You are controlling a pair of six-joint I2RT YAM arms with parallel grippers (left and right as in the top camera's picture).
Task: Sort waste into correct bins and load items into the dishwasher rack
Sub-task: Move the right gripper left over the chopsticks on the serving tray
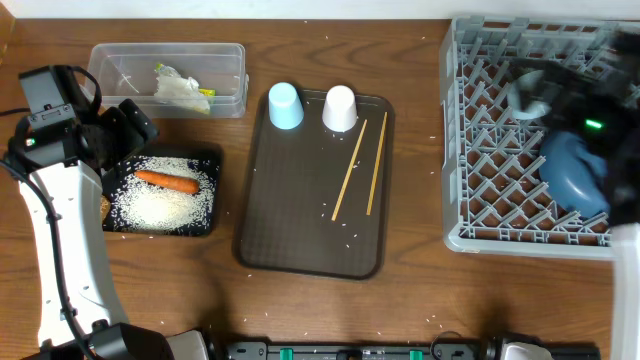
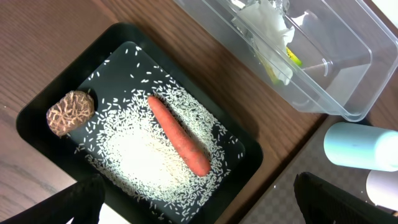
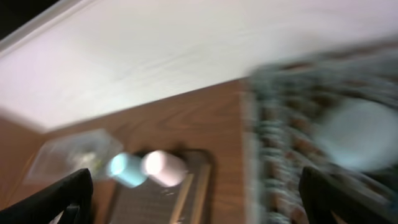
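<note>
The dark-blue plate (image 1: 572, 172) lies in the dishwasher rack (image 1: 480, 150) at the frame's right, so the white cup (image 1: 340, 108) on the brown tray (image 1: 290, 230) at centre looks next: drop straight down, straddle its sides, spare the light-blue cup (image 1: 285, 105) just beside it. The right claw (image 3: 205, 199) is spread and empty over the rack (its view is blurred); the left claw (image 2: 199, 193), likewise spread and empty, hovers over the black tray (image 2: 121, 40) at left.
</note>
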